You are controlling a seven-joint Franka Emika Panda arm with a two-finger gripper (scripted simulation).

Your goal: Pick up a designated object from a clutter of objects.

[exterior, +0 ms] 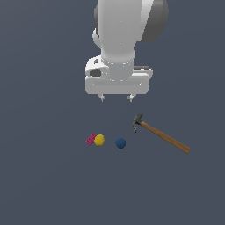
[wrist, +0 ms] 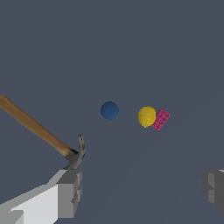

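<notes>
The small yellow ball (exterior: pixel 99 140) lies on the grey floor, touching the flat pink studded brick (exterior: pixel 90 139) on the exterior view's left of it. The dark blue ball (exterior: pixel 120 143) lies a short way to its right. The wooden-handled hammer (exterior: pixel 162 135) lies further right. My gripper (exterior: pixel 116 98) hangs open and empty well above the floor, over a spot between the balls and the hammer head. In the wrist view the yellow ball (wrist: pixel 147 116), pink brick (wrist: pixel 160 119), blue ball (wrist: pixel 109 110) and hammer (wrist: pixel 39 130) show beyond my spread fingertips (wrist: pixel 70 190).
A plain dark grey floor (exterior: pixel 44 184) lies around the four objects. The white arm fills the upper middle of the exterior view.
</notes>
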